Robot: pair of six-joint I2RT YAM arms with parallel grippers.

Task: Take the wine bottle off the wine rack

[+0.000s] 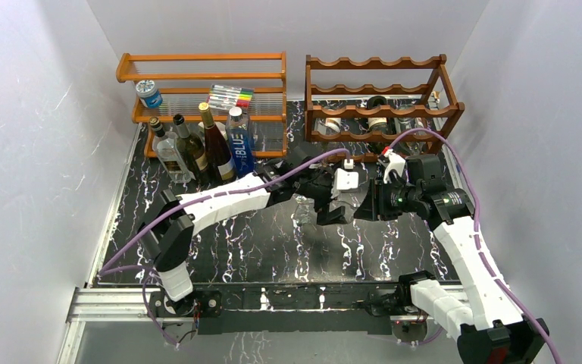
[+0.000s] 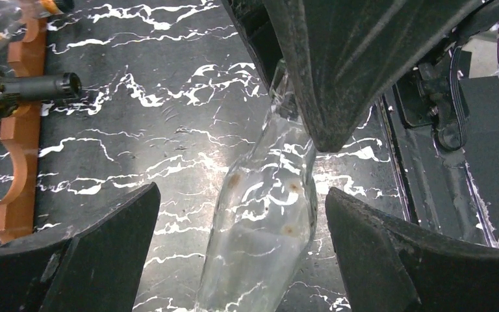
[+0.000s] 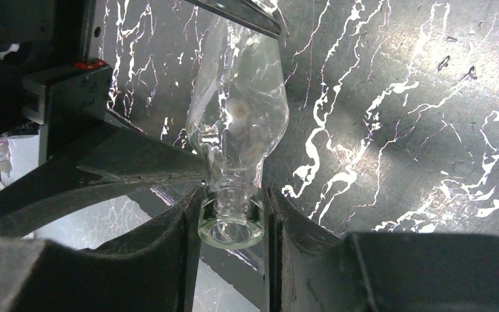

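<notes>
A clear glass wine bottle (image 1: pixel 303 206) hangs on its side over the black marble table, off the dark reddish-brown wine rack (image 1: pixel 379 91) at the back right. My right gripper (image 3: pixel 232 195) is shut on the bottle's neck just behind its open mouth (image 3: pixel 230 227). My left gripper (image 2: pixel 240 195) is open, a finger on each side of the bottle's body (image 2: pixel 266 221) with gaps showing on both sides. In the top view the two grippers meet mid-table, left (image 1: pixel 332 208) and right (image 1: pixel 360 205). Dark bottles (image 1: pixel 379 121) still lie in the rack.
A lighter orange shelf (image 1: pixel 204 76) stands at the back left with markers (image 1: pixel 231 97) and a can (image 1: pixel 149 92) on it. Several upright bottles (image 1: pixel 197 144) stand in front of it. A rack rail (image 2: pixel 19 130) and a dark bottle neck (image 2: pixel 39 84) show in the left wrist view. White walls close in both sides.
</notes>
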